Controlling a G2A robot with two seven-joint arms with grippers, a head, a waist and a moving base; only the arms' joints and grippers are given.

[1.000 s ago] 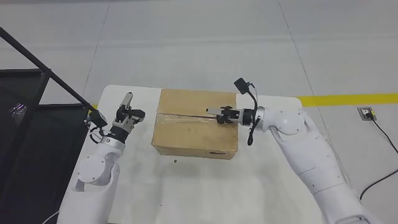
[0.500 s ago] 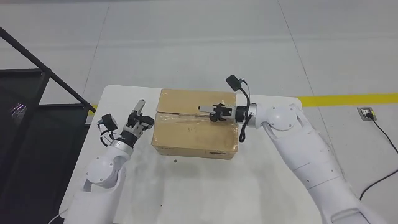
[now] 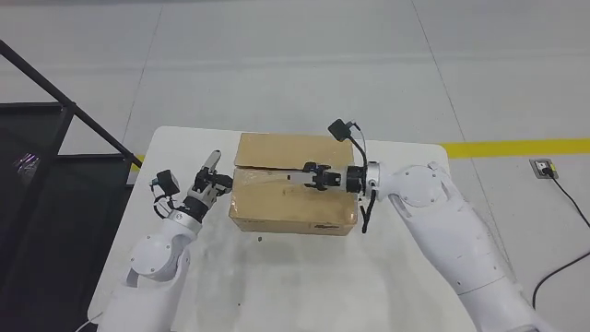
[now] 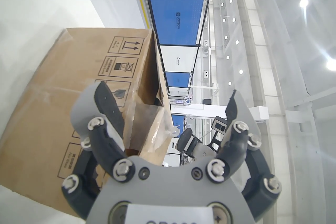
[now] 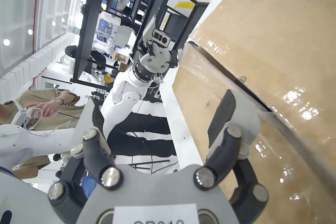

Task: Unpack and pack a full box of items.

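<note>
A brown cardboard box (image 3: 290,189) lies closed on the white table, with clear tape along its top seam (image 5: 252,96). My right gripper (image 3: 302,175) is open over the middle of the lid, and one fingertip (image 5: 228,109) rests on the lid beside the seam. At the box's left end my left gripper (image 3: 216,171) is open, with one finger (image 4: 105,104) close to the printed side wall (image 4: 65,104). In front of that gripper (image 4: 168,104), a loose flap of clear tape (image 4: 155,125) stands off the box's top corner. The left gripper (image 5: 160,51) also shows far off in the right wrist view.
The white table (image 3: 304,277) has free room in front of the box. A small dark speck (image 3: 261,238) lies near the box's front edge. A black metal frame (image 3: 37,148) stands left of the table.
My right gripper has moved left along the lid's seam, toward the middle. The left gripper has come right, up to the box's left end.
</note>
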